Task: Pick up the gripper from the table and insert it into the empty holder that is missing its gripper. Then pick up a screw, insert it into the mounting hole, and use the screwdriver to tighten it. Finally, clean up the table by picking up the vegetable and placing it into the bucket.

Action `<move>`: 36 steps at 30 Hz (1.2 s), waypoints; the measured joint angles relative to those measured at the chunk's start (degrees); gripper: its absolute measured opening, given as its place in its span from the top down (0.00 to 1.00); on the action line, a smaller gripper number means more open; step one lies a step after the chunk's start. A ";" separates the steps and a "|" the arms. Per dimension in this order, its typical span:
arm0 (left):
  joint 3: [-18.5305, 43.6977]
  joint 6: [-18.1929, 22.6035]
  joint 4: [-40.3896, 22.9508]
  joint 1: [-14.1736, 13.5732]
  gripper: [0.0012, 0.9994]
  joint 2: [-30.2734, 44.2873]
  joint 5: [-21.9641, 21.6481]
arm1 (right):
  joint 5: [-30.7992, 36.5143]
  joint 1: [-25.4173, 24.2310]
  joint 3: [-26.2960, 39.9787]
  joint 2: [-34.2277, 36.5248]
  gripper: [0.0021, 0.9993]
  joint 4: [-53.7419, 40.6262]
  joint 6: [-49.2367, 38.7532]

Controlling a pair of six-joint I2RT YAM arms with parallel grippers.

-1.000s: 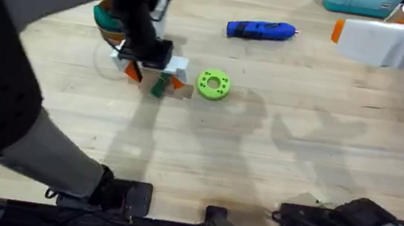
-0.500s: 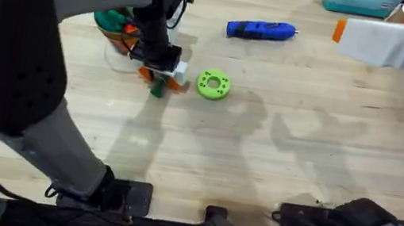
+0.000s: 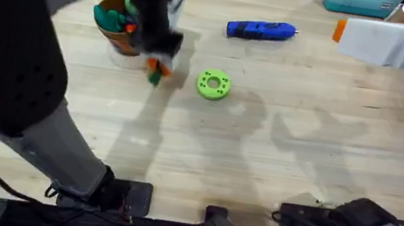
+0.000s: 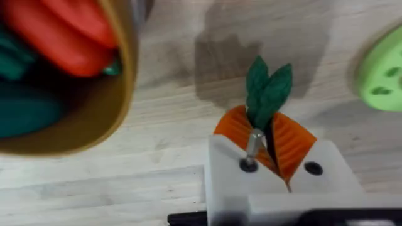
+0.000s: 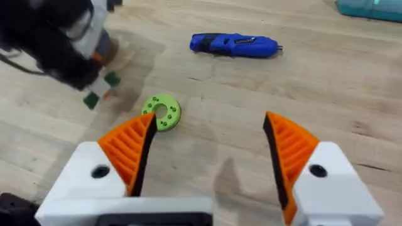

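left tool (image 4: pixel 267 135) clamped on vegetable (image 4: pixel 269 93), dark green tip poking out past orange pads (image 4: pixel 295 141), above desk (image 3: pixel 276 156), just right of bucket (image 3: pixel 113 24). bucket orange, far left on desk, red and green toys inside. lime disc (image 3: pixel 213 83) right of vegetable, near it. screwdriver (image 3: pixel 261 30) blue, lying flat at far middle, well apart from bucket. right tool (image 5: pixel 210 147) hovers over desk, fingers wide apart, holding nothing.
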 joint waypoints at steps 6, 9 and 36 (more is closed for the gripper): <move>13.72 1.39 -2.53 0.00 0.99 -5.71 -0.41 | 0.02 0.00 0.00 0.00 0.01 0.00 0.00; 17.10 1.72 -2.70 0.13 0.99 -9.67 -2.02 | 0.02 0.00 0.00 0.00 0.01 0.00 0.00; 8.98 0.37 12.81 17.51 0.99 -7.10 1.58 | 0.02 0.00 0.00 0.00 0.01 -0.02 0.02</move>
